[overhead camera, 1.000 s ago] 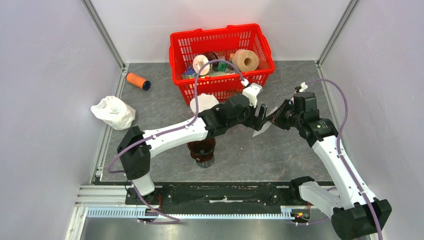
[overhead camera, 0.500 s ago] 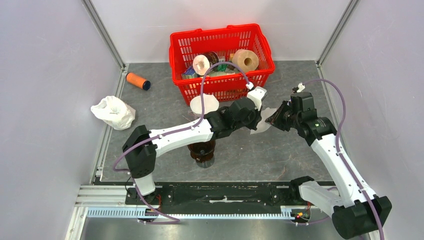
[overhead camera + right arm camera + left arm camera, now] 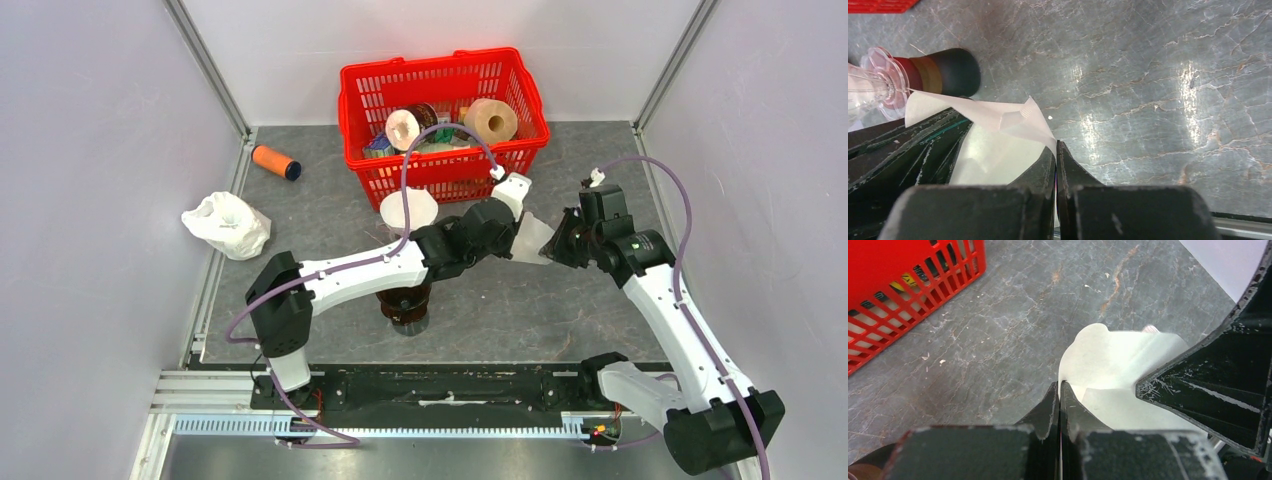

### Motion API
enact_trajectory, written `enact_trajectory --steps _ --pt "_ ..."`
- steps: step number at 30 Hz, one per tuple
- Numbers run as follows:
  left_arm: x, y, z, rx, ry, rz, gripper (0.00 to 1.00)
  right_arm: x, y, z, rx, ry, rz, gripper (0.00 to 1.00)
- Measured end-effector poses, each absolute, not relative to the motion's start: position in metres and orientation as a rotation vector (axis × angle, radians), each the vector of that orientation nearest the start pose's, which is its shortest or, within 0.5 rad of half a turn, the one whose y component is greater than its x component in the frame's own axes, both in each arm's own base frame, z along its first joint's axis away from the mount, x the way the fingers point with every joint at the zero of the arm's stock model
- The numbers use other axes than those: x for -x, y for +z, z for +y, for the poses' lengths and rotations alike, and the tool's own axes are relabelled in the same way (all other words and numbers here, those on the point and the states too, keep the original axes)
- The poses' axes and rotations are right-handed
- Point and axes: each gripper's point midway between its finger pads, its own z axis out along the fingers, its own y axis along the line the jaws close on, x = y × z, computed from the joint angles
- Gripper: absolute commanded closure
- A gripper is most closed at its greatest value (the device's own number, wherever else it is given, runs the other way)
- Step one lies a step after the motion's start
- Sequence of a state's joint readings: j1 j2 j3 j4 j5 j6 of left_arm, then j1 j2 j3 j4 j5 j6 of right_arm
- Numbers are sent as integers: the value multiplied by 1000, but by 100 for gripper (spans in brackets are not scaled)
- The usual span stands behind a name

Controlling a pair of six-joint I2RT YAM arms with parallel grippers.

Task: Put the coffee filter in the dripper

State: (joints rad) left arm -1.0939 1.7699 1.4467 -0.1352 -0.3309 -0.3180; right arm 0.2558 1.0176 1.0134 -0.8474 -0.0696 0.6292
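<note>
A white paper coffee filter (image 3: 535, 240) hangs in the air between my two grippers, right of the table's middle. My left gripper (image 3: 518, 232) is shut on its left edge; in the left wrist view the filter (image 3: 1113, 360) fans out past the closed fingertips (image 3: 1059, 385). My right gripper (image 3: 553, 243) is shut on the opposite edge, and the filter (image 3: 993, 145) spreads left of its tips (image 3: 1055, 145). The clear dripper (image 3: 408, 208) stands in front of the basket, well left of both grippers. It also shows as a clear dripper (image 3: 878, 75) at the right wrist view's left edge.
A red basket (image 3: 520, 150) with rolls and other items stands at the back. A dark brown vessel (image 3: 403, 300) sits partly under the left arm. An orange cylinder (image 3: 276, 161) and a crumpled white bag (image 3: 227, 224) lie at the left.
My left gripper has moved in and shut on the filter's left edge. The filter has swung up between the two grippers. My right gripper has kept its grip and shifted slightly.
</note>
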Motion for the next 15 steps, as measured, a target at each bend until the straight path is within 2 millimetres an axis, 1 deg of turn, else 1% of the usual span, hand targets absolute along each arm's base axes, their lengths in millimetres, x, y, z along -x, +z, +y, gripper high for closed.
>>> enact_trajectory --steps 8,10,12,15 --pt "-272 212 -449 -635 -607 1954 98 -239 187 99 -324 447 2472 96" --pt "-269 214 -449 -643 -624 1952 98 -238 188 99 -301 444 2466 95" --pt "-266 216 -447 -646 -634 1950 98 -236 191 100 -275 457 2455 92" --pt "-265 219 -443 -636 -641 1949 98 -234 198 106 -235 509 2422 90"
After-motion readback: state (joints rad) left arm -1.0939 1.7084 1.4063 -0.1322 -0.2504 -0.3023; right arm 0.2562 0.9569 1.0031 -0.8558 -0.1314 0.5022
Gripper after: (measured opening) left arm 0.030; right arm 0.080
